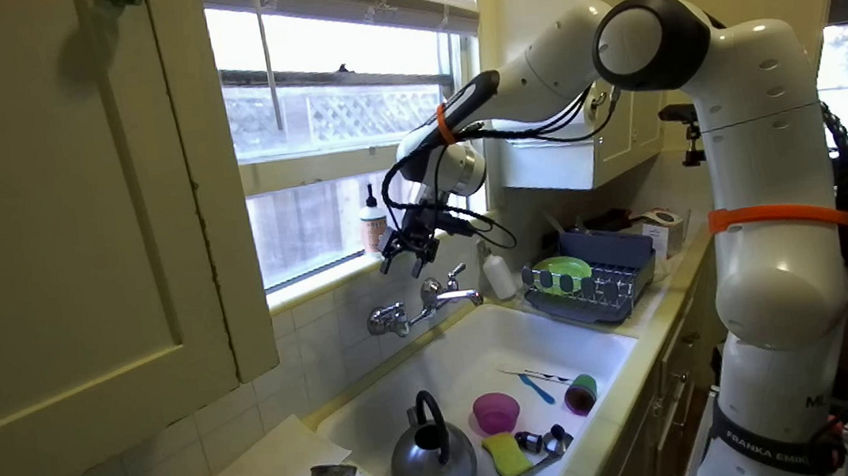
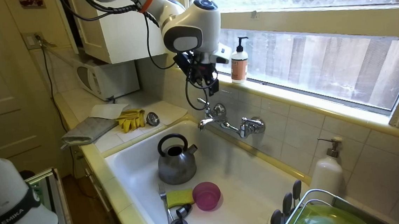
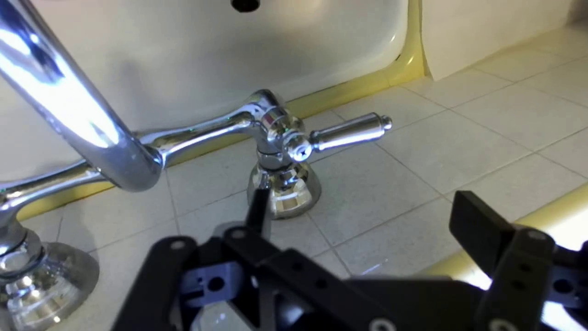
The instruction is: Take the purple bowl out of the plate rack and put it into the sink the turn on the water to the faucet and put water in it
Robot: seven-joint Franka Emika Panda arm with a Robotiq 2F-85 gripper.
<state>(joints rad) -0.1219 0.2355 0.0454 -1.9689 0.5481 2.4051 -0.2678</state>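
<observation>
By the window, the fingers hang wide and empty near the faucet handle, presumably to turn it, with the purple bowl in the sink, likely for filling.

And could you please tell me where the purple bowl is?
In an exterior view, the purple bowl sits in the sink, right of the yellow sponge, with the kettle farther back.

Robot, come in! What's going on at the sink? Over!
Gripper open above faucet. Purple bowl in sink. No water flow visible. Nothing seen blocking faucet handle.
</observation>
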